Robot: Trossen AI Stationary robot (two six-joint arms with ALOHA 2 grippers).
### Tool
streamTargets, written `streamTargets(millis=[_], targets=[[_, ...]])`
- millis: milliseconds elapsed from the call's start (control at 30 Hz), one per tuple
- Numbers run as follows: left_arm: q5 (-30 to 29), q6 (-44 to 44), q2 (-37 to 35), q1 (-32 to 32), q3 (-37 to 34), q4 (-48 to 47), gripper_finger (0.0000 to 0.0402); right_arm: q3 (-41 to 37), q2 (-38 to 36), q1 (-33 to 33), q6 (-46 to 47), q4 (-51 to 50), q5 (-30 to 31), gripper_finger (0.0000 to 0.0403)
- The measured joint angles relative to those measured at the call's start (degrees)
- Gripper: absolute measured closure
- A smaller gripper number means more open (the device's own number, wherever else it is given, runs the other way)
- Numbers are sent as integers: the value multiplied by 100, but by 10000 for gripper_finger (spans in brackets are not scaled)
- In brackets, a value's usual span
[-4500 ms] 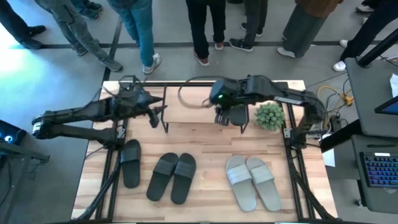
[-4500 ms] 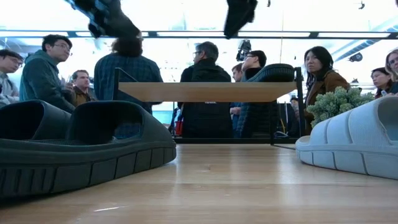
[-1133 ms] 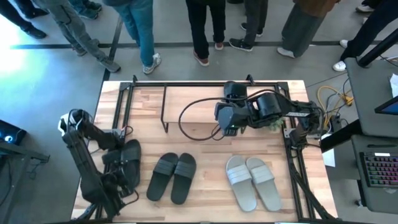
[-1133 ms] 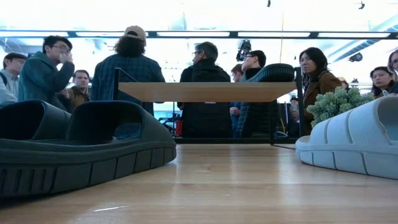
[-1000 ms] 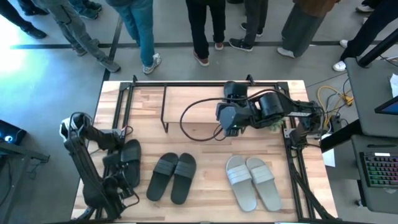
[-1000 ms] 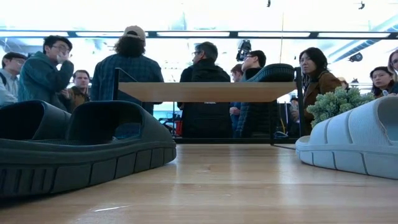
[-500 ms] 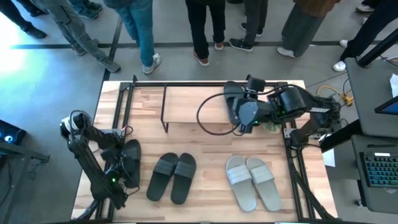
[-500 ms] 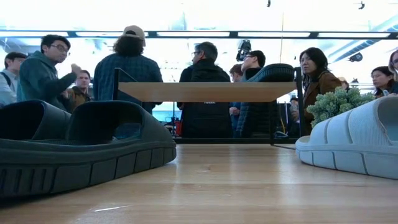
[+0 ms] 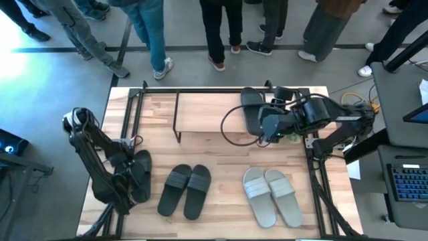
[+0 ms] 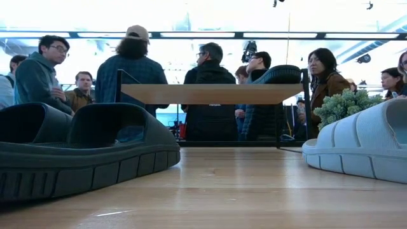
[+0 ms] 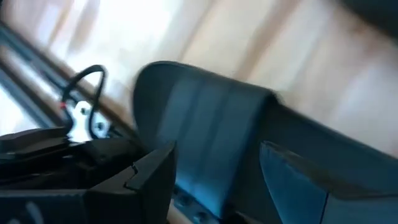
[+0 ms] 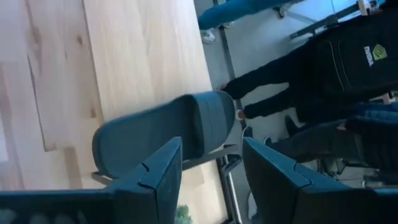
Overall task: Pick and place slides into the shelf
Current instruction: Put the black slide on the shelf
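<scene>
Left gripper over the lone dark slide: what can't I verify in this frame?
- Left gripper: in the high view its own arm covers it. The left wrist view is blurred, so contact with the lone dark slide is unclear.
- Shelf, lower tier: in the high view the top board hides it.
- Low view: both grippers lie outside the frame.

A grey floor (image 9: 60, 67) crossed by dark lines is being stood on by people (image 10: 133, 70) gathered behind the light wooden surface (image 9: 221, 224), backlit by bright ceiling light (image 10: 203, 16).
</scene>
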Motion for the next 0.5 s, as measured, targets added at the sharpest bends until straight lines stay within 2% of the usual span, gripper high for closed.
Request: streamTargets(millis=[200, 500], targets=[[-40, 150, 94, 0, 137, 96, 187, -393, -333, -80, 352, 5, -3, 243], [31, 289, 1142, 162, 92, -62, 189, -649, -493, -105, 529, 75, -6, 243]])
